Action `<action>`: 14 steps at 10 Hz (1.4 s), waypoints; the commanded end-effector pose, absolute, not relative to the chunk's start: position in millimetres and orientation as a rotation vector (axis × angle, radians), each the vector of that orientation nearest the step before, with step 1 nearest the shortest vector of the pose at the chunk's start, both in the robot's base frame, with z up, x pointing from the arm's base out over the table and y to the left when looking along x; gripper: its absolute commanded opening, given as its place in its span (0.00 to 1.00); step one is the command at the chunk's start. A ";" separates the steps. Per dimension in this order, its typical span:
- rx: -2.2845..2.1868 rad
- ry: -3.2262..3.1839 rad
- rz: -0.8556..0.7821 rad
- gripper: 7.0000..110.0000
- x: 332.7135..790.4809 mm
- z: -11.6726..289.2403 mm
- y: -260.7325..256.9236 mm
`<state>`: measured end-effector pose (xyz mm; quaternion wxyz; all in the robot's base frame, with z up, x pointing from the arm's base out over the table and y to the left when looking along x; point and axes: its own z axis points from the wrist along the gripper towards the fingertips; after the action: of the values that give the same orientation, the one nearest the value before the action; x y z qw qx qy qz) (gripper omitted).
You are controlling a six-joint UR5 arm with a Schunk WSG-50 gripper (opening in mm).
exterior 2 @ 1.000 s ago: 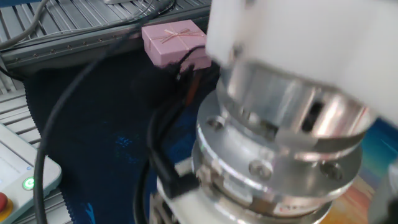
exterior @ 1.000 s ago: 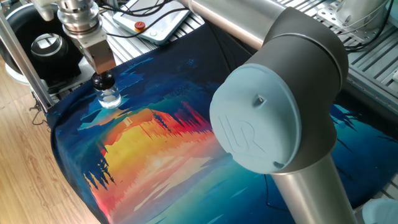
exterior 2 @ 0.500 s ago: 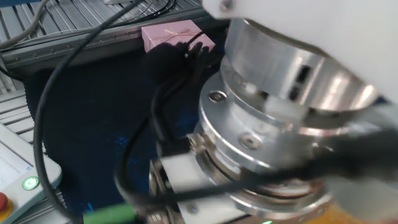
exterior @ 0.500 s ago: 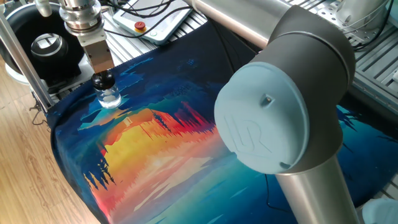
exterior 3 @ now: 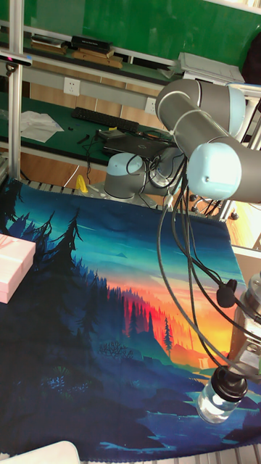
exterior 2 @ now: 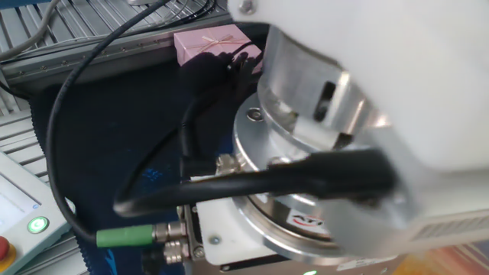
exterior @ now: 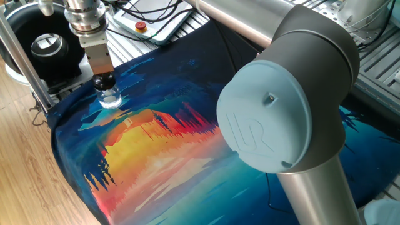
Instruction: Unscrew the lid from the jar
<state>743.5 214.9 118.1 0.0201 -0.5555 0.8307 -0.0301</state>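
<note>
Bright, even room light, soft shadows.
My wrist [exterior 2: 321, 153] looms blurred in the other fixed view; glare on its metal.

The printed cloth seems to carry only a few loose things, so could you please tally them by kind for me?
Glass jar: 1
Black screw lid, on the jar: 1
Pink gift box: 1
Total: 3
</note>
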 end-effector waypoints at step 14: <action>-0.692 2.961 0.133 0.36 739.9 119.1 230.5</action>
<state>740.6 227.8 119.9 0.0428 -0.3081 0.9503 0.0165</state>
